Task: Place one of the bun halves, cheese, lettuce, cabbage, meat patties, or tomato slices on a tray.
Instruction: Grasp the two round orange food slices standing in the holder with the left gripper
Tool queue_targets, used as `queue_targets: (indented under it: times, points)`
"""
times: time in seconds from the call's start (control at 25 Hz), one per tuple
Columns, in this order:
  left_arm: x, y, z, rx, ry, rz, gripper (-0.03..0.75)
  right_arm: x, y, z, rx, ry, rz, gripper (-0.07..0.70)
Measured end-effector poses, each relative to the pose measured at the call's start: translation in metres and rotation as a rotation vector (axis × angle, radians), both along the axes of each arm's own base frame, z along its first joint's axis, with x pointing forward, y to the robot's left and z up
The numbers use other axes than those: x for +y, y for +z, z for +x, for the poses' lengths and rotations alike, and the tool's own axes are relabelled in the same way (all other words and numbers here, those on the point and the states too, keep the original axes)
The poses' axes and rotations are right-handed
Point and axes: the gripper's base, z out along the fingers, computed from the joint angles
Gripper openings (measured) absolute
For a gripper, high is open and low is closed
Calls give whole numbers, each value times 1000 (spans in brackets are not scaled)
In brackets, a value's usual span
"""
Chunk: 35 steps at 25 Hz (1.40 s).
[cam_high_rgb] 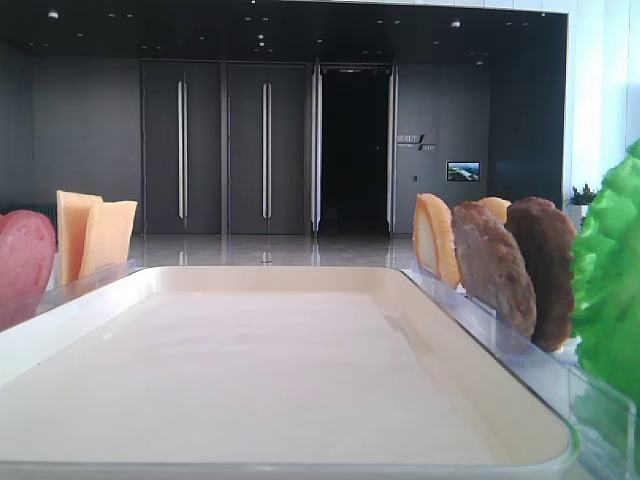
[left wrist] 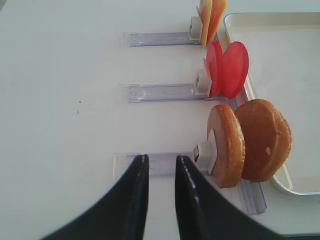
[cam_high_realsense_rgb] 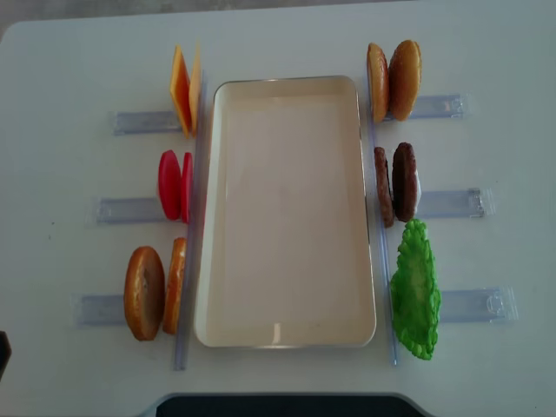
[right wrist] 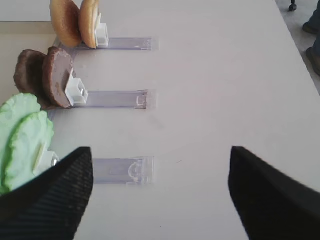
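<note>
The cream-white tray (cam_high_realsense_rgb: 287,217) lies bare in the middle of the table. Along its left side stand cheese (cam_high_realsense_rgb: 182,87), tomato slices (cam_high_realsense_rgb: 174,185) and two bun halves (cam_high_realsense_rgb: 155,291). On its right are two more bun halves (cam_high_realsense_rgb: 393,80), meat patties (cam_high_realsense_rgb: 395,182) and lettuce (cam_high_realsense_rgb: 415,291). My left gripper (left wrist: 161,159) is partly open and empty, hovering over the clear rack just left of the bun halves (left wrist: 250,142). My right gripper (right wrist: 160,160) is wide open with nothing in it, to the right of the lettuce (right wrist: 22,135). Only the tip of my left gripper shows from above.
Each food pair stands upright in a clear plastic rack (cam_high_realsense_rgb: 443,204) that sticks out sideways from the tray. White table (cam_high_realsense_rgb: 495,52) surrounds the racks. The table's front edge (cam_high_realsense_rgb: 278,398) runs just below the tray.
</note>
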Motion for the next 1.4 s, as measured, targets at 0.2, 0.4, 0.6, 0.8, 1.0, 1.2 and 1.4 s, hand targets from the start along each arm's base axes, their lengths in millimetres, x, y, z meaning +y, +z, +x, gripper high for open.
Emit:
queue_targets:
  times: [0.2,0.4,0.6,0.8,1.0,1.2,1.4]
  points:
    - [0,0,0,0,0,0,140,0,0,0,0,0,0,531]
    - [0,0,0,0,0,0,140,0,0,0,0,0,0,531]
    - [0,0,0,0,0,0,140,0,0,0,0,0,0,531]
    - [0,0,0,0,0,0,140,0,0,0,0,0,0,531]
    - [0,0,0,0,0,0,140,0,0,0,0,0,0,531]
    - [0,0,0,0,-5,8,152,0,0,0,0,0,0,531]
    - [0,0,0,0,-5,11,296,0,0,0,0,0,0,531]
